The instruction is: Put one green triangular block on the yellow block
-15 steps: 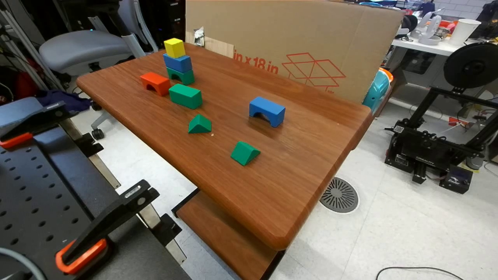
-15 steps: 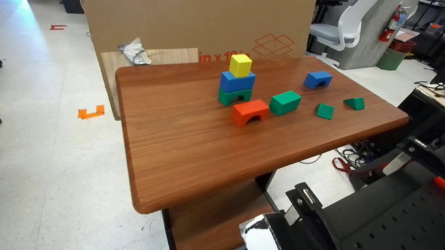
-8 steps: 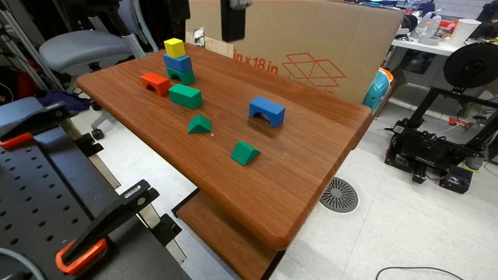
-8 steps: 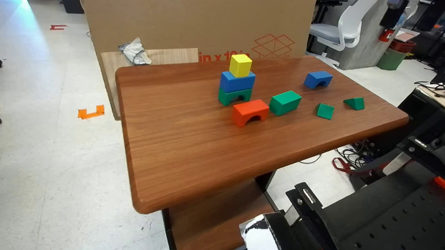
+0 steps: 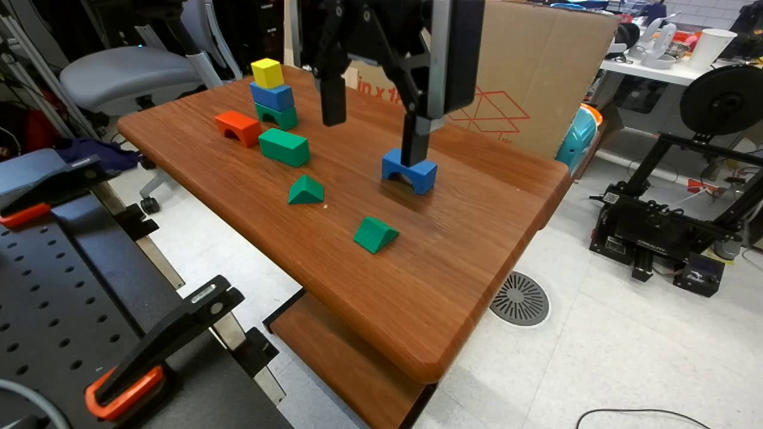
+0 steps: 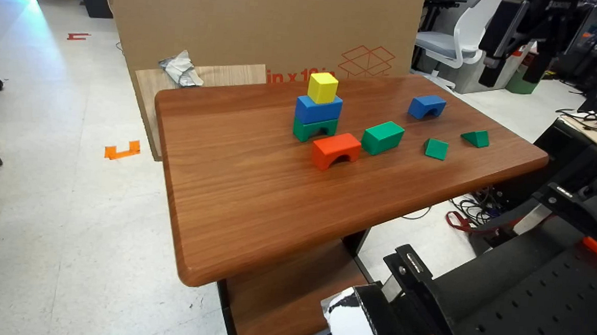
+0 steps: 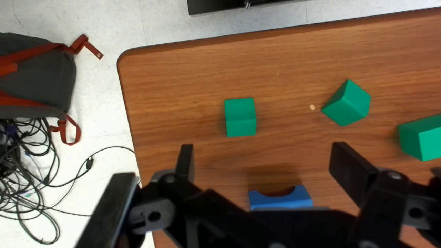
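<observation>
Tool [image 5: 375, 142] hangs spread above the table [image 5: 351, 185]; cardboard box [image 5: 530, 71] reads "in x 1".

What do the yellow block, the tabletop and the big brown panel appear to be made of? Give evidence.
Yellow block: painted wood or plastic, unclear which; smooth, even, matt colour.
Tabletop: wood or laminate, satin; streaky grain, soft sheen.
Brown panel: probably cardboard, matt; dull tan, red printing.

Wrist view: lg green blk [image 7: 425, 138] cut off, blue arch [image 7: 280, 202] part-hid.
</observation>
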You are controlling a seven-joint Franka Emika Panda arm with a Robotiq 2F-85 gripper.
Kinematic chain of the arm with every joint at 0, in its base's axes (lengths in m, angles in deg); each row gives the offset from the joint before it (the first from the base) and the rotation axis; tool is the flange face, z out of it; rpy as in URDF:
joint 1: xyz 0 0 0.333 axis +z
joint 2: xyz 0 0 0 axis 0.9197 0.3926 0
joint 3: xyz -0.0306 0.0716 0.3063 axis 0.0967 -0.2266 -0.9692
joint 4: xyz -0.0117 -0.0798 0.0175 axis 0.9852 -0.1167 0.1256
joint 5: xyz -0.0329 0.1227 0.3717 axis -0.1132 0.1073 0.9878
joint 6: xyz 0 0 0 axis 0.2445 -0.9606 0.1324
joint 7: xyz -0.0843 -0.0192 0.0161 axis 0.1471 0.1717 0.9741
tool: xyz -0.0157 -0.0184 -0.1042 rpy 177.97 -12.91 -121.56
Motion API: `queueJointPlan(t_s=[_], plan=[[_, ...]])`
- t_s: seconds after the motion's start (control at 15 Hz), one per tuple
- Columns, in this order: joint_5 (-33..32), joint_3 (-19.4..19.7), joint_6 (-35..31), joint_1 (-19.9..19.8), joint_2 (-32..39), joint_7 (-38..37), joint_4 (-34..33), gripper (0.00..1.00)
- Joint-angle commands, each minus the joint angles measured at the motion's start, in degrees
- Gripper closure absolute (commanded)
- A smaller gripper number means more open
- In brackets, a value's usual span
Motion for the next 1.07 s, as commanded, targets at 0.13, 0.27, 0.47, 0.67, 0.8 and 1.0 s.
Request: queueJointPlan(t_s=[0.13,0.27,0.47,0.67,0.8,1.0], plan=[[-2.32,-0.05,-0.96,-1.4,6.27,0.99,-3.54,0.0],[-2.64,-0.12,-0.69,-1.45,8.05,0.89,-4.34,0.0],[-3.35,-0.06,-0.44,-1.28,10.73,0.51,-5.62,0.0],[-3.79,-0.1,-0.18,-1.02,13.46,0.34,-7.29,0.0],[-3.96,-0.22,-0.43,-0.81,15.32,0.23,-8.46,0.0],[-4.03,-0.53,-0.32,-0.61,17.47,0.22,-10.06,0.0]])
